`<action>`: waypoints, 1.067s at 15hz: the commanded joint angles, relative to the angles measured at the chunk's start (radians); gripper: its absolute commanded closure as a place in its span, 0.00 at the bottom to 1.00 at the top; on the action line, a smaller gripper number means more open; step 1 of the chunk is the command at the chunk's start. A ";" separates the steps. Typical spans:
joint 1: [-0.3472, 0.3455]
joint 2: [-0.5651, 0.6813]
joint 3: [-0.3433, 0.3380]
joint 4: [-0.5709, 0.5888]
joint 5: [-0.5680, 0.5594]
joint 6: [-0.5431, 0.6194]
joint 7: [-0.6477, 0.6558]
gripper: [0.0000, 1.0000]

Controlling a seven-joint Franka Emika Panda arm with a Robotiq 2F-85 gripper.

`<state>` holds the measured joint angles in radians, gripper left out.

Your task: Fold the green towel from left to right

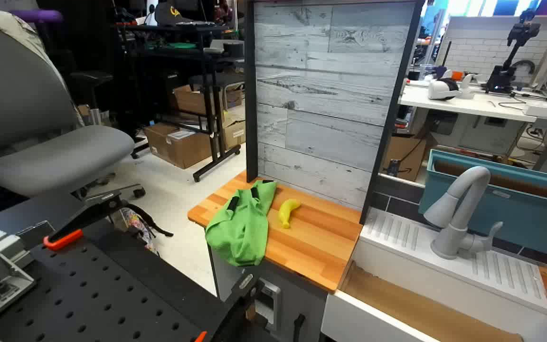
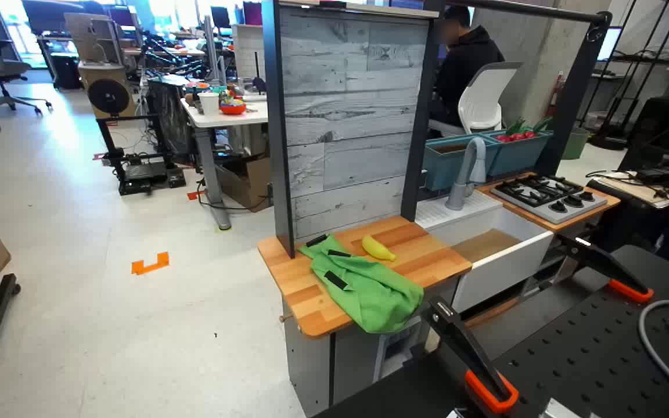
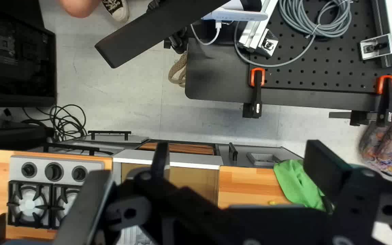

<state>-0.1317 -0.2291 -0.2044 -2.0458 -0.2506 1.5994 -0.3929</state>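
The green towel (image 1: 245, 232) lies rumpled on the wooden counter (image 1: 316, 247), with part of it hanging over the front edge. It also shows in an exterior view (image 2: 369, 290) and in the wrist view (image 3: 296, 183). Several black patches show on it near the back panel. A yellow banana (image 1: 287, 213) lies beside it, apart from it; it also shows in an exterior view (image 2: 378, 248). Only a bit of it shows in the wrist view (image 3: 272, 202). My gripper (image 3: 238, 153) is open and empty, high above the counter. Neither exterior view shows it.
A grey wood-look panel (image 1: 321, 95) stands upright behind the counter. The white sink (image 1: 373, 313) with a grey faucet (image 1: 463, 209) adjoins it. A stove (image 2: 549, 197) lies beyond the sink. A black pegboard table (image 1: 112, 294) with orange-tipped clamps (image 2: 488, 395) stands in front.
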 commanded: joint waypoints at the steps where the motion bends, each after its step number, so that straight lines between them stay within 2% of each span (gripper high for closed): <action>1: -0.001 0.001 0.001 0.002 0.001 -0.002 -0.001 0.00; 5: -0.001 0.001 0.001 0.002 0.001 -0.002 0.000 0.00; 10: 0.021 0.088 0.024 0.028 0.041 0.026 0.050 0.00; 13: 0.037 0.165 0.052 0.033 0.077 0.078 0.097 0.00; 16: 0.055 0.252 0.090 0.013 0.098 0.190 0.157 0.00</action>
<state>-0.0895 -0.0617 -0.1425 -2.0448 -0.1752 1.7110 -0.2868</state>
